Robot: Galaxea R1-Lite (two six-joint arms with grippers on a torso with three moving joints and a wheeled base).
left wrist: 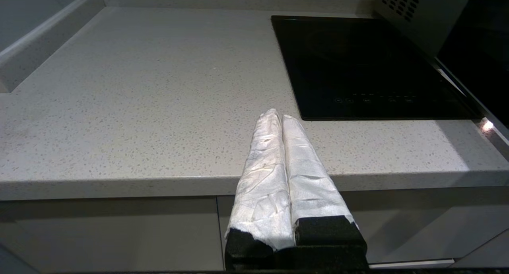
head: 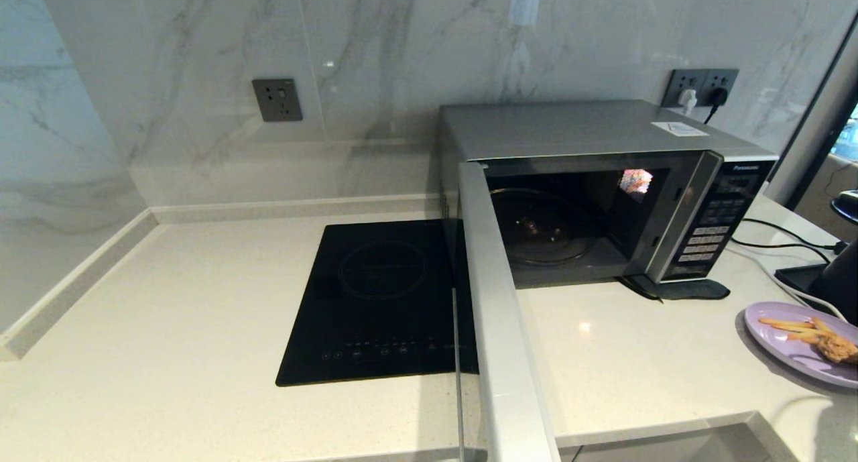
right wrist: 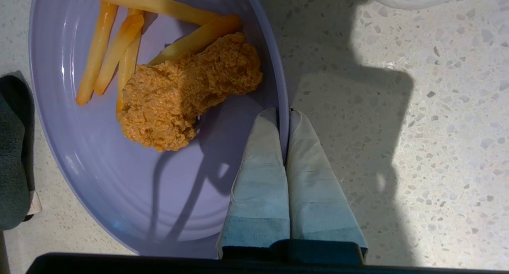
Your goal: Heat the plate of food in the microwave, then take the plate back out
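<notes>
- Round lilac-purple plate of food (head: 801,341), thin orange-tan fries and a brown lumpy fried piece on it: resting on the speckled pale stone tabletop (head: 167,328), to the right of the large silver-grey microwave (head: 583,180), well apart from its cavity.
- Microwave door (head: 499,328) swung wide open; glass turntable inside bare.
- Right claw (right wrist: 284,119): closed tight across the plate's rim, one wrapped finger inside the dish, the other outside, just beside the fried piece.
- Left claw (left wrist: 280,119): shut on nothing, parked off the tabletop's front edge near the flat black glass cooktop (left wrist: 370,67).
- Step in hand, by judgement: let go of the plate's rim.
- Later carry to the cavity best done by keeping the plate level, since a one-sided rim pinch invites tilt and sliding food.
- Worth steering wide of the white cable (head: 791,284) and the open door's edge; low, straight entry onto the turntable.
</notes>
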